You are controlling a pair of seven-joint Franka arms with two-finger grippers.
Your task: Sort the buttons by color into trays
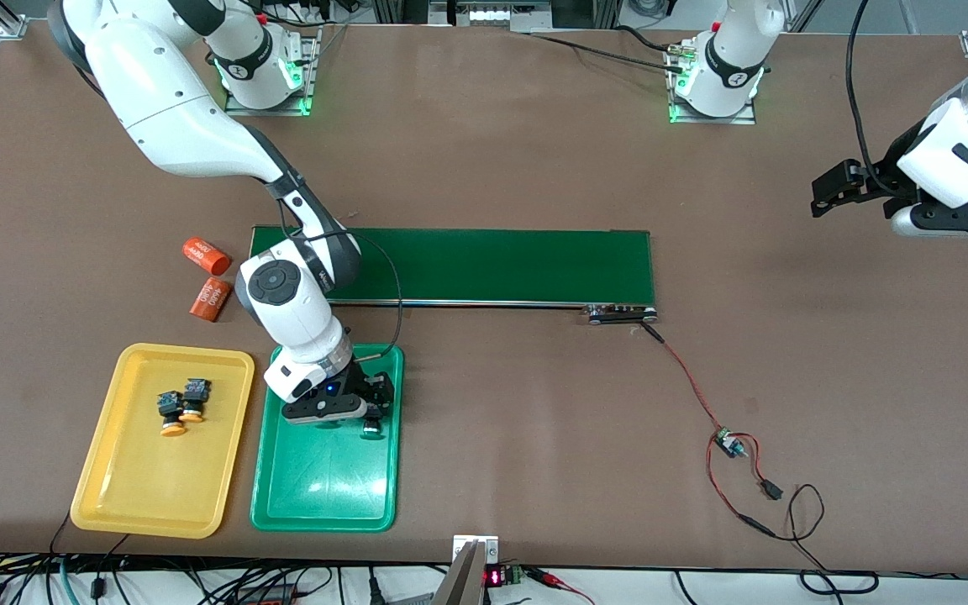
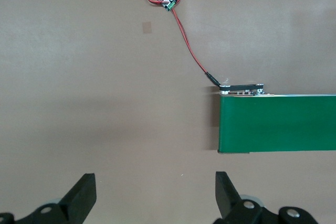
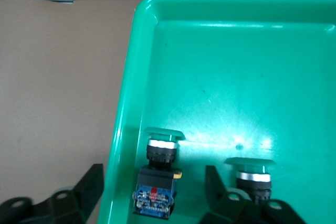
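Green tray (image 1: pixel 316 496) under right gripper (image 3: pixel 152 192), fingers (image 3: pixel 89 184) wide astride one green button (image 3: pixel 157 177), second (image 3: pixel 252 174) beside, orange buttons (image 1: pixel 180 407) in yellow tray (image 1: pixel 114 487), left gripper (image 2: pixel 155 192) wide, waiting over counter (image 1: pixel 534 420) near conveyor (image 1: pixel 492 265).

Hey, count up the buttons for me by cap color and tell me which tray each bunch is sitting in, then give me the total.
Orange-yellow cap buttons: 2, in the yellow tray
Green cap buttons: 2, in the green tray, under the right pincer
Total: 4 buttons
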